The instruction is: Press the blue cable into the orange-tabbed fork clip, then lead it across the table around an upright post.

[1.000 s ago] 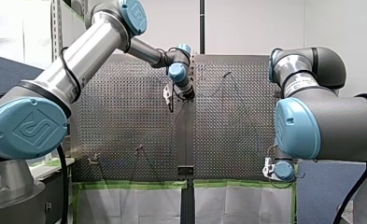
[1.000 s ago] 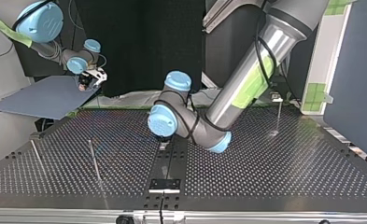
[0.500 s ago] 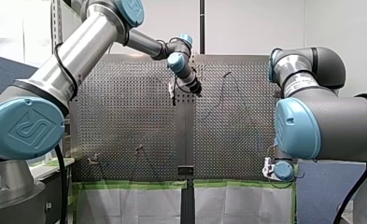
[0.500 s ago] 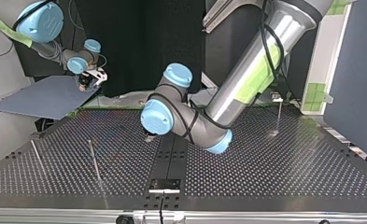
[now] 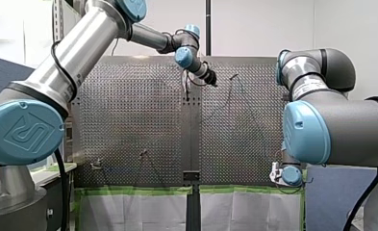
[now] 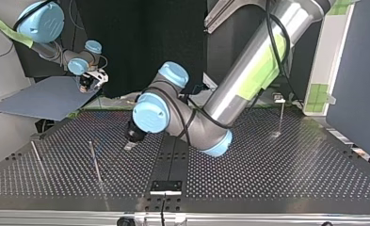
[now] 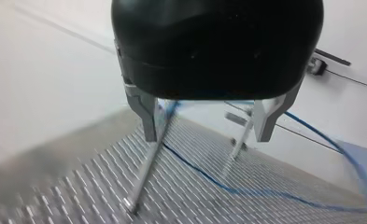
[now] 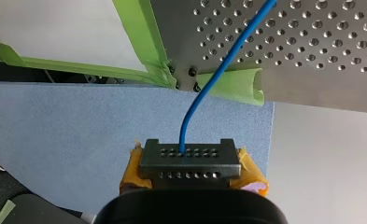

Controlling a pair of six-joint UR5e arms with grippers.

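- Front view: my left tool point(image 5: 209, 77) hangs over the far part of the perforated worktop point(image 5: 129, 120). My right tool point(image 5: 277, 174) sits beside the worktop's near corner. Neither tool's fingers can be read here.
- Top view: my left tool point(image 6: 130, 145) is low over the worktop, with an upright post point(image 6: 96, 165) near it. My right tool point(image 6: 86, 84) is off the worktop, above a blue-grey board point(image 6: 41, 99).
- Left wrist view: the metal fingers point(image 7: 148, 116) stand spread apart and empty. The blue cable point(image 7: 204, 175) lies on the worktop below them. The upright post rises just under one finger, and a second post point(image 7: 239, 140) stands ahead, near the other.
- Right wrist view: my right tool is clamped on the blue cable's end. The cable arcs ahead onto the worktop, past green tape point(image 8: 148, 37) on its edge.
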